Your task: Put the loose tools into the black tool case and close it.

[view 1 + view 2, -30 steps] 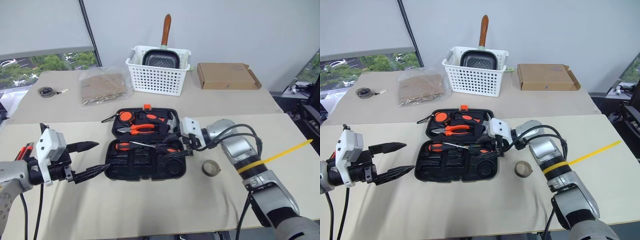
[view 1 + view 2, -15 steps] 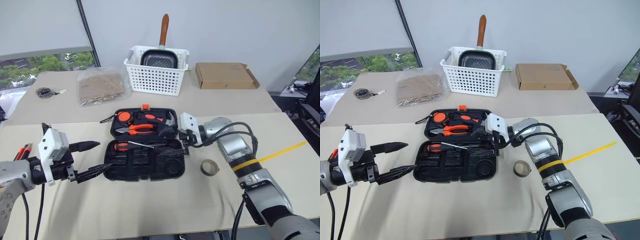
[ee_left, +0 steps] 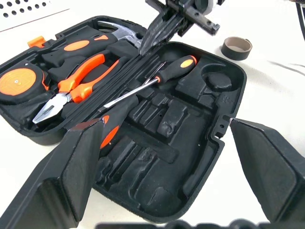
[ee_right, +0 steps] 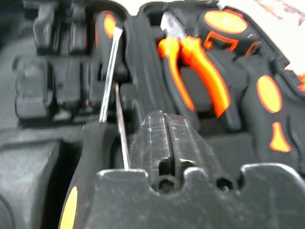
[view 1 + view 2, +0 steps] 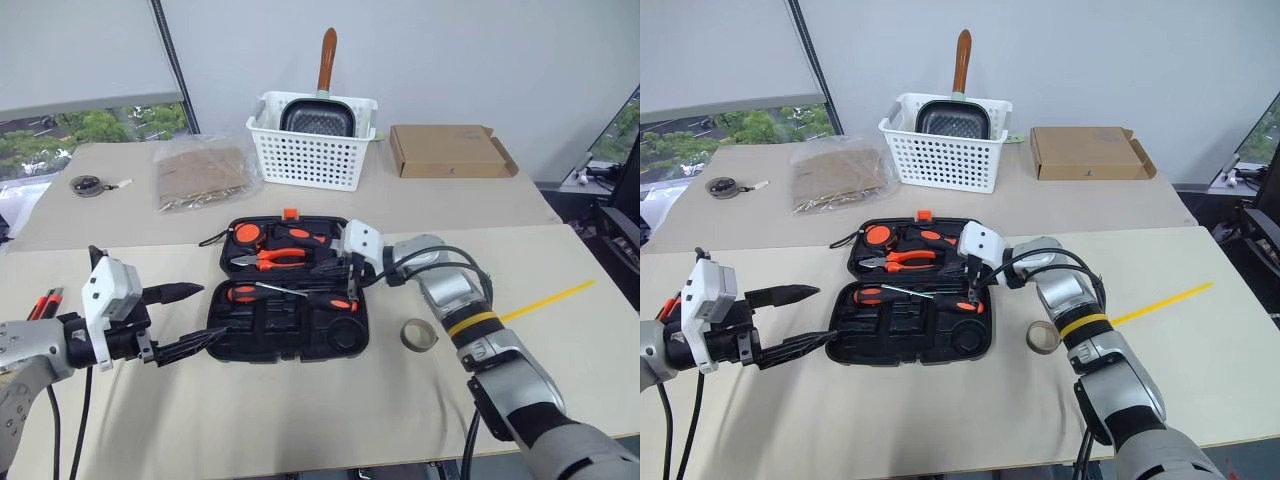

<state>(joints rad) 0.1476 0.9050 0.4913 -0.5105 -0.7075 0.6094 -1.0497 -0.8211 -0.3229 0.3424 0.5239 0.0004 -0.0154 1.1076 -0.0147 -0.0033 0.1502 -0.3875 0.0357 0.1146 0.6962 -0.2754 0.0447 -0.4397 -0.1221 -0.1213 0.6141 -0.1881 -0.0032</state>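
Observation:
The black tool case (image 5: pixel 225 345) lies open in the middle of the table. Its far half holds a tape measure, pliers and a hammer. Two screwdrivers (image 5: pixel 300 295) with orange-black handles lie in its near half. My right gripper (image 5: pixel 333 270) is shut and empty, hovering over the case's hinge line just above the screwdriver shafts (image 4: pixel 110 71). Left of the case, my left gripper (image 5: pixel 212 312) is open, its fingers (image 3: pixel 78 164) wide apart and aimed at the case. The grey tape roll (image 5: pixel 420 335) lies on the table right of the case. A red-and-black tool (image 5: pixel 45 303) peeks out behind my left arm.
At the back stand a white lattice basket (image 5: pixel 315 150) with a pan in it, a cardboard box (image 5: pixel 450 150) and a clear bag (image 5: pixel 205 172). A round dark disc with a cord (image 5: pixel 90 184) lies far left. A yellow strip (image 5: pixel 545 298) sticks out from my right arm.
My right gripper has closed its fingers and swung left from the case's right edge to over the hinge line. The left gripper has stayed put.

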